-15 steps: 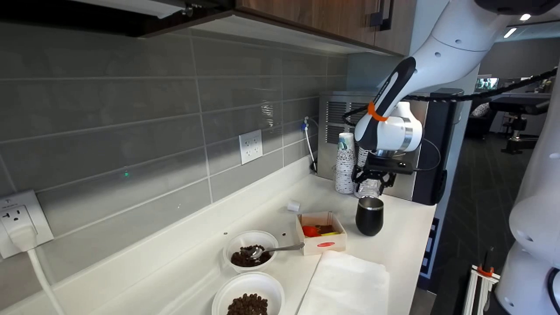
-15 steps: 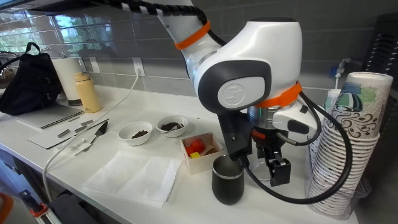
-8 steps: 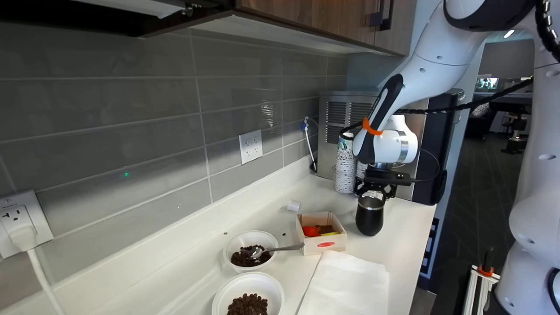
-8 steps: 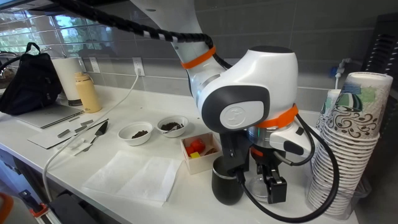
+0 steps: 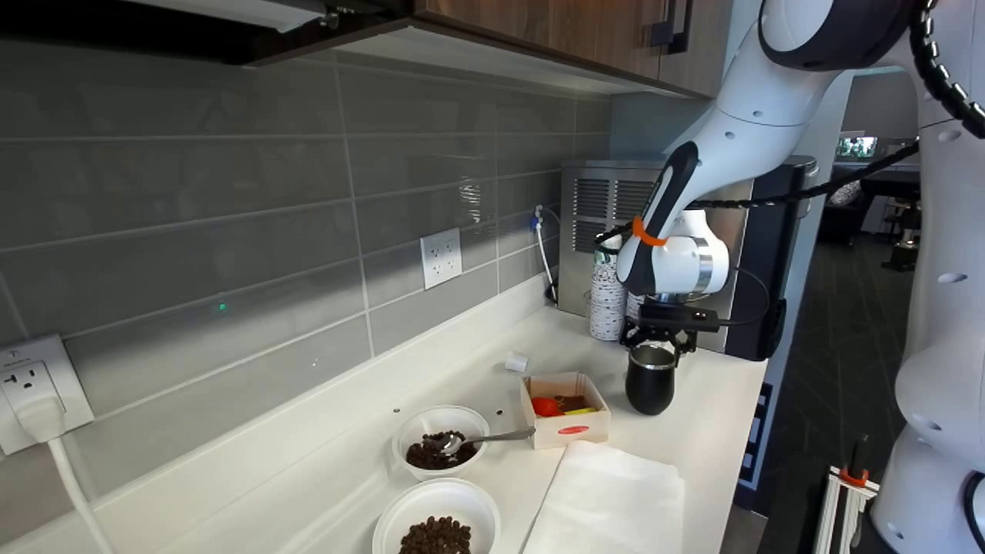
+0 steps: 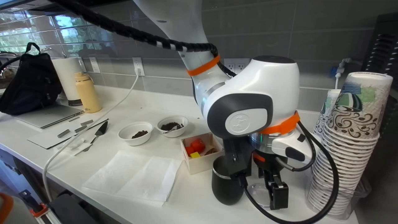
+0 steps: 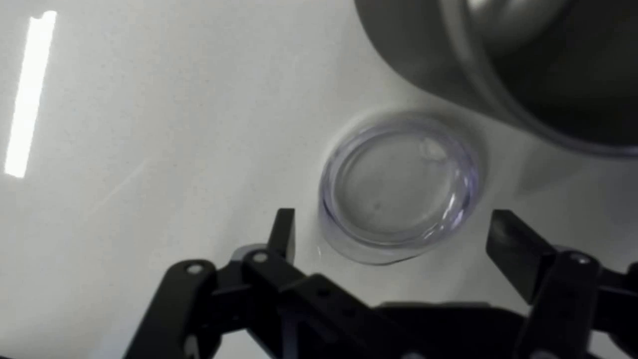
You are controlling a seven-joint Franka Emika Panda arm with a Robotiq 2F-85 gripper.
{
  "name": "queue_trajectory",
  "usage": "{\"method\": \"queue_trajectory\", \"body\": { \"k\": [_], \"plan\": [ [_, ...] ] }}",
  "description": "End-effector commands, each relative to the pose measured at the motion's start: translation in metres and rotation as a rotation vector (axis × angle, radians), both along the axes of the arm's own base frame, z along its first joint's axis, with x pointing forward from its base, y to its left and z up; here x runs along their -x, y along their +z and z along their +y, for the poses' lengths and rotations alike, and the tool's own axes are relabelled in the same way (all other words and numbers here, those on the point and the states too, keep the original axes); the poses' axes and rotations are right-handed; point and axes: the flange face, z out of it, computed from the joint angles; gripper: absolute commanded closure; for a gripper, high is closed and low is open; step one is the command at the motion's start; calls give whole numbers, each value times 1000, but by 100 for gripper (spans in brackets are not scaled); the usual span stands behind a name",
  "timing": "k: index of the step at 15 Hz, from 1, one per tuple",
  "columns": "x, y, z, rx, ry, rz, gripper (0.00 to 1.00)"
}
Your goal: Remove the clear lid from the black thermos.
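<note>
The clear lid point(image 7: 396, 184) lies flat on the counter beside the black thermos point(image 7: 423, 45), apart from it. In an exterior view the lid point(image 6: 258, 192) shows partly behind my gripper and cable. The thermos stands upright with its mouth uncovered, in both exterior views point(image 5: 650, 387) point(image 6: 227, 190). My gripper point(image 7: 394, 224) is open and empty, low over the counter. In the wrist view one fingertip is left and one right of the lid, with a gap on each side. In an exterior view the gripper point(image 5: 652, 348) shows behind the thermos rim; the lid is hidden there.
A wooden box point(image 6: 199, 163) with red and yellow items stands by the thermos. Stacked paper cups point(image 6: 346, 161) in a clear holder stand close to the gripper. White bowls point(image 5: 439, 442) and white paper point(image 5: 616, 500) lie farther along the counter. The wrist cable point(image 6: 332, 183) loops beside the gripper.
My arm and open gripper have come down toward the counter, around the lid. The thermos and the other objects have not moved.
</note>
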Motion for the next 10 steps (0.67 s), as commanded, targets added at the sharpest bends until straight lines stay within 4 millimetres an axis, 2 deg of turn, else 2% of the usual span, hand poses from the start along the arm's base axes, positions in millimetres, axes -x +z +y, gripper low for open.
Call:
{"method": "queue_trajectory", "body": {
  "k": [1,6,10],
  "plan": [
    [-10,8,-4,1,-20,-23,0],
    [-13,36,7,12,17,-57,0],
    [-9,65,25,29,73,-82,0]
  ]
}}
